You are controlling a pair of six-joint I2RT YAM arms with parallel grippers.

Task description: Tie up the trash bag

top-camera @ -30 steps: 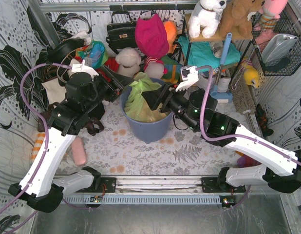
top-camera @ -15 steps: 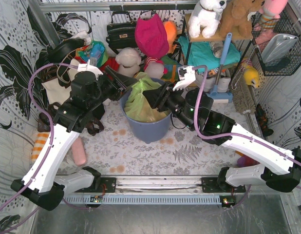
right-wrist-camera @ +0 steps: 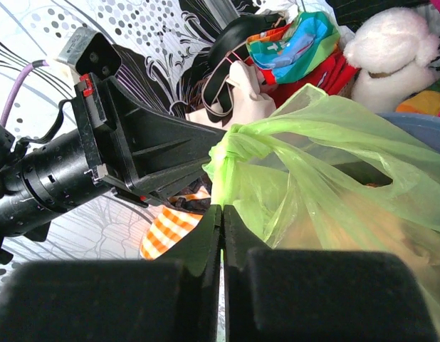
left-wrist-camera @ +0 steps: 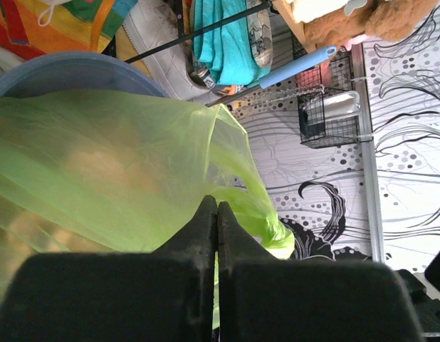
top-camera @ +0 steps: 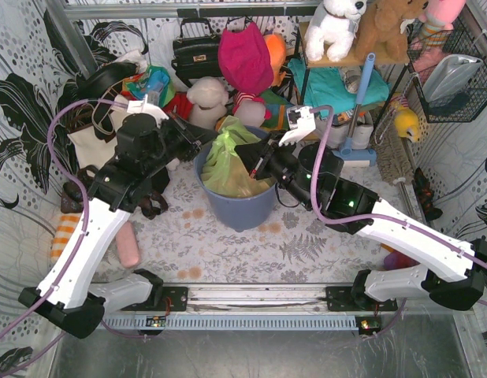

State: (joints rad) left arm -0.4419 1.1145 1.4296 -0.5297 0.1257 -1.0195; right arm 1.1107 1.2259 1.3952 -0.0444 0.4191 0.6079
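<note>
The trash bag [top-camera: 228,161] is thin lime-green plastic standing in a round blue-grey bin [top-camera: 242,206], with brownish paper showing faintly through it. My left gripper [top-camera: 202,142] reaches in from the left and is shut on a fold of the bag's top; in the left wrist view the film [left-wrist-camera: 120,164] runs between the closed jaws of that gripper [left-wrist-camera: 217,203], with a twisted knot [left-wrist-camera: 273,235] just beyond. My right gripper [top-camera: 243,151] comes from the right. It [right-wrist-camera: 222,208] is shut on a green strip hanging below the knot [right-wrist-camera: 238,146].
Clutter crowds the back: a black handbag [top-camera: 198,51], a magenta bag [top-camera: 245,57], plush toys [top-camera: 208,98], a shelf with a blue-handled brush [top-camera: 362,87] and a wire basket [top-camera: 452,75]. A cream tote [top-camera: 90,146] and a pink object [top-camera: 129,244] lie at the left.
Both grippers have closed on the bag's top from partly open. The left arm has shifted slightly toward the bin; the right gripper has edged in to the knot.
</note>
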